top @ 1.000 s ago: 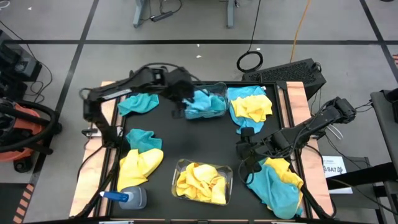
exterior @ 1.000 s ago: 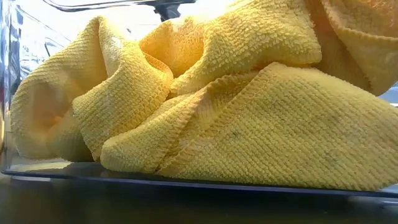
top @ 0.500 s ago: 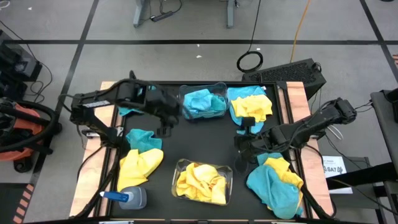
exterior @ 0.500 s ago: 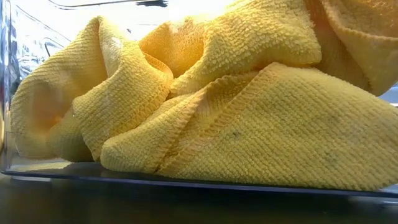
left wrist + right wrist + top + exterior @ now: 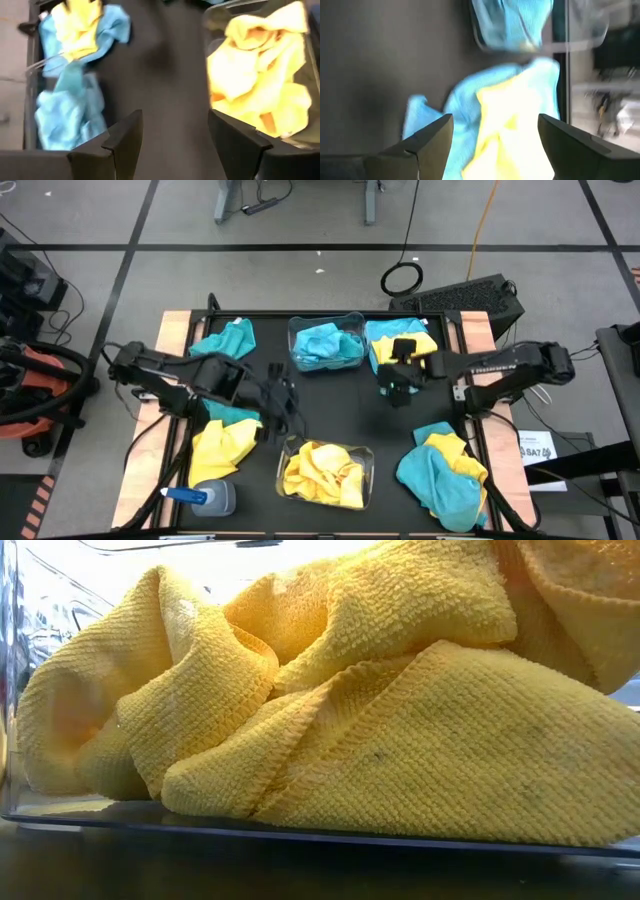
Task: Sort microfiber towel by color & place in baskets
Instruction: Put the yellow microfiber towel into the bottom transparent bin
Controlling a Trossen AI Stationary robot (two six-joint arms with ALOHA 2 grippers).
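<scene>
The soft microfiber towels, bright yellow and turquoise, are partly sorted. The clear plastic basket of yellow cloths (image 5: 326, 470) sits at the near edge of the black table top (image 5: 330, 405); the clear plastic basket of turquoise cloths (image 5: 327, 343) stands opposite it at the far edge. Loose mixed heaps remain: a yellow-and-turquoise heap (image 5: 404, 350) just right of the turquoise basket, another heap (image 5: 443, 470) right of the yellow basket, a third heap (image 5: 225, 435) left of it, and a lone turquoise cloth (image 5: 224, 340) left of the turquoise basket.

The step looks like reaching for the next cloths. The left gripper (image 5: 283, 405) hangs empty, fingers apart, just left of and beyond the yellow basket. The right gripper (image 5: 402, 370) is spread wide, empty, at the far-right heap; it likely needs to pinch one colour only.
</scene>
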